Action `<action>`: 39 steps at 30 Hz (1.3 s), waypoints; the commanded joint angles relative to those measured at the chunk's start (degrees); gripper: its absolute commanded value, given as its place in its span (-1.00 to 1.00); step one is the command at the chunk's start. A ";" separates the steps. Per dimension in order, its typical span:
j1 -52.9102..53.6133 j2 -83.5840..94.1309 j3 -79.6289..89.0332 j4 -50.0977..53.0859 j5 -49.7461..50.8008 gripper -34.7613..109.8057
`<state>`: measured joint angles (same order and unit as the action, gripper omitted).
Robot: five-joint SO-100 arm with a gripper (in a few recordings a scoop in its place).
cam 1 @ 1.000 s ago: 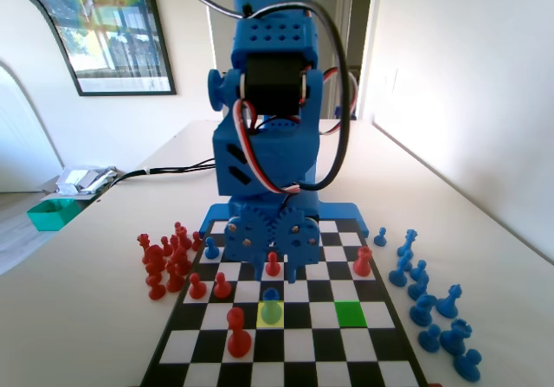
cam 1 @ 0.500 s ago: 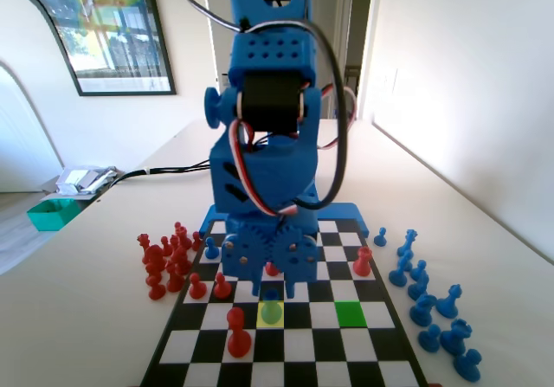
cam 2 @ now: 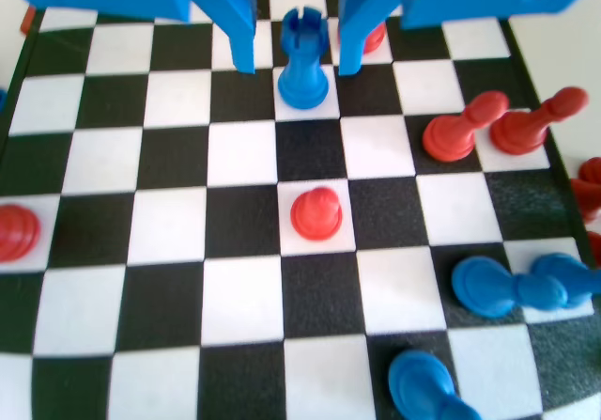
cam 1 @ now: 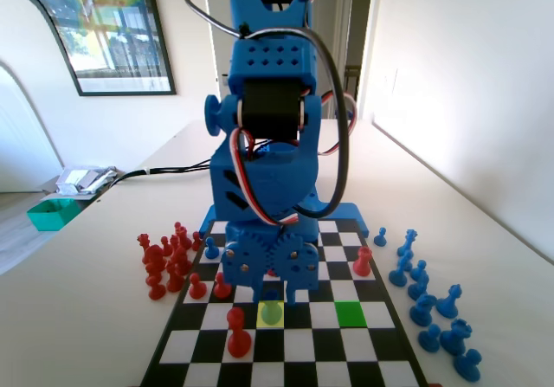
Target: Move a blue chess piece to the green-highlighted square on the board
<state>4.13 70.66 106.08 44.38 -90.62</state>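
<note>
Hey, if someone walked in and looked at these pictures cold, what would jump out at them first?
The big blue arm, bent low over the board, its end effector open astride a blue chess piece with a notched top. In the fixed view that piece stands on the yellow square, with the green-highlighted square bare to its right. Red pieces crowd the table left of the board, blue pieces the right.

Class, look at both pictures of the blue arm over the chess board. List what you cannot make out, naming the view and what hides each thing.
1. Fixed view: the blue chess piece on the yellow square is half hidden behind the gripper.
2. Fixed view: the board is cut off by the bottom edge.
3. Wrist view: the same piece has a notched top, so it is a rook; square colours are washed out.
</note>
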 commanded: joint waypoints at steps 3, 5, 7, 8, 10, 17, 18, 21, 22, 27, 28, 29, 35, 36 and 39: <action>1.58 1.41 -2.29 -0.62 -1.23 -0.32; 1.76 1.32 -2.29 -0.79 -1.41 -0.32; 1.85 1.23 -2.46 -0.97 -1.41 -0.33; 1.85 1.14 -2.46 -0.97 -1.41 -0.33; 1.93 1.14 -2.64 -1.05 -1.41 -0.33; 1.76 1.05 -2.90 -1.67 -1.32 -0.33; 1.76 1.05 -2.99 -1.67 -1.23 -0.33; 1.76 0.88 -3.34 -1.76 -1.14 -0.33; 1.67 0.79 -3.43 -1.76 -1.05 -0.33; 1.41 0.53 -3.78 -1.76 -1.23 -0.36; 1.41 0.44 -3.87 -1.76 -1.32 -0.37; 1.41 0.44 -3.87 -1.76 -1.67 -0.39; 1.14 0.09 -3.60 -1.76 -2.90 -0.47; 1.14 0.00 -3.60 -1.76 -3.16 -0.48; 1.14 -0.18 -3.60 -1.76 -3.69 -0.51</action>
<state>4.66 68.91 105.12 42.36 -93.34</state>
